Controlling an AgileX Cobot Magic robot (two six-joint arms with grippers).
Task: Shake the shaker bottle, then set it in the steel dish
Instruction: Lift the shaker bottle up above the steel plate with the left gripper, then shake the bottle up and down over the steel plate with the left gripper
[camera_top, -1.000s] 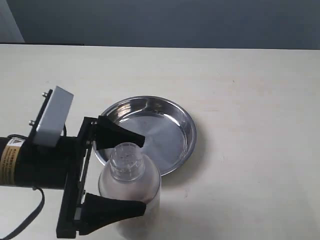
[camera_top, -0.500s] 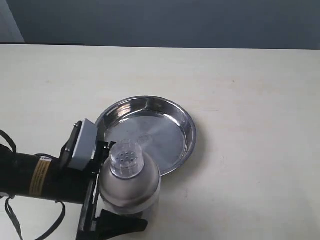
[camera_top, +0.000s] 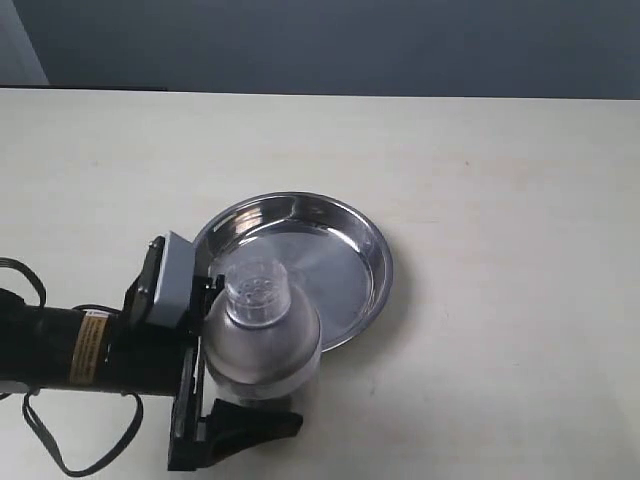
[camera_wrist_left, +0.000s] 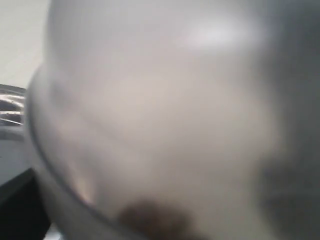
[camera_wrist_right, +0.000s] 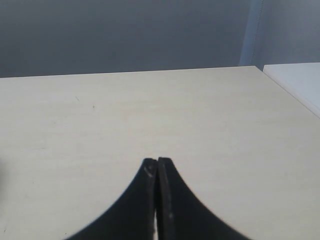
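Your left gripper (camera_top: 250, 362): jaws still wide apart, now around the bottle (camera_top: 258, 300). It stands upright just beside the dish (camera_top: 335, 262) rim, likely ready to grip, lift and shake. Right gripper (camera_wrist_right: 157, 166): jaws together.

A pale cream table (camera_top: 500, 200) with faint grain fills nearly everything in sight. Behind its far edge stands 1 dark blue-grey wall (camera_top: 350, 45), with a lighter panel (camera_top: 18, 45) above the table's far-left corner. The light is soft and even.
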